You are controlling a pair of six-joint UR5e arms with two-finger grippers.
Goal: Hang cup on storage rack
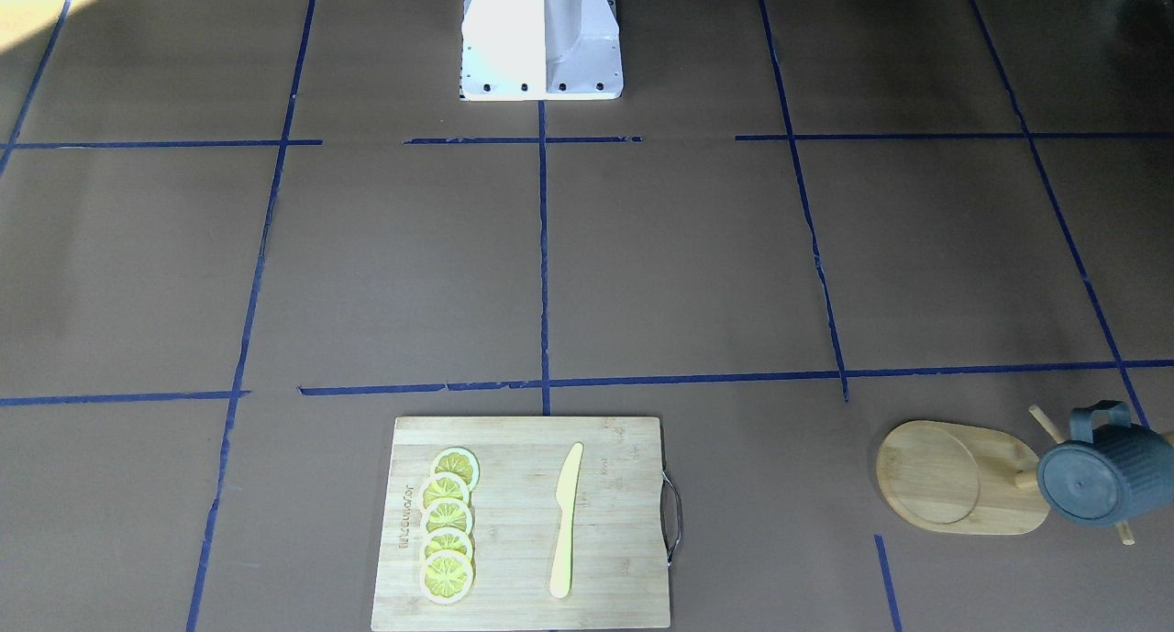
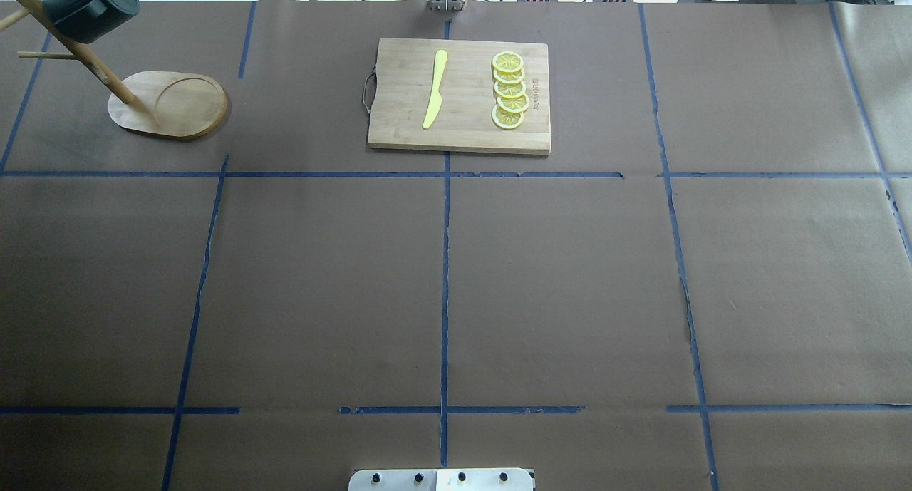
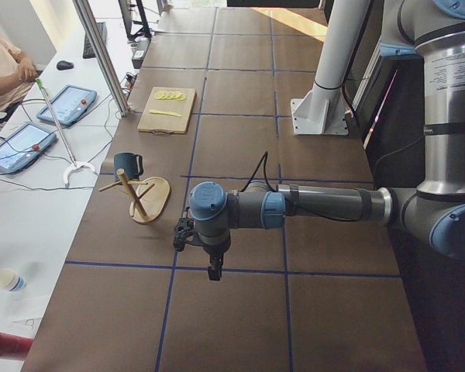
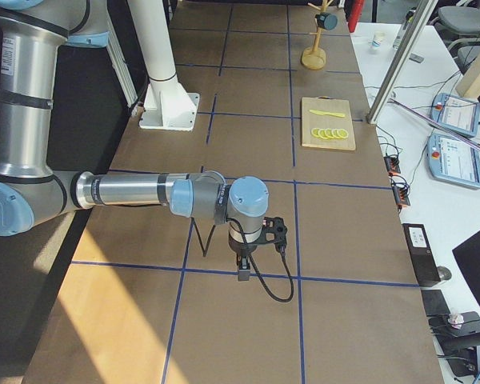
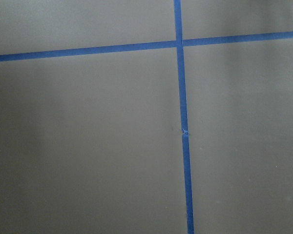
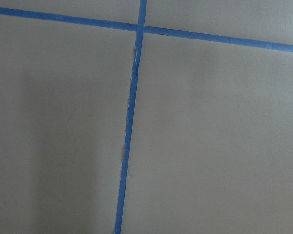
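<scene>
Ribbed mug point(image 1: 1105, 471) hanging on a peg of wooden mug stand point(image 1: 926, 476); left gripper point(image 3: 215, 273) and right gripper point(image 4: 242, 274) well away, opening cannot be told.

**Right arm reaches low over the taped tabletop, cup up on the storage rack at the far end**

The near, large right arm point(image 4: 136, 192) stretches level from the view's left edge, wrist bent down so its pincer point(image 4: 242, 269) points at the brown tabletop point(image 4: 344, 320) beside a blue tape line; whether the jaws are apart cannot be told. A black cable point(image 4: 276, 284) loops just beside it. Farther along, a white pedestal point(image 4: 166, 100) stands near a cutting board point(image 4: 328, 124) bearing lemon slices point(image 4: 333, 134) and a yellow knife point(image 4: 330, 114). At the far end, the cup point(image 4: 328, 20) sits high on the storage rack point(image 4: 314, 56), off the tabletop.
</scene>
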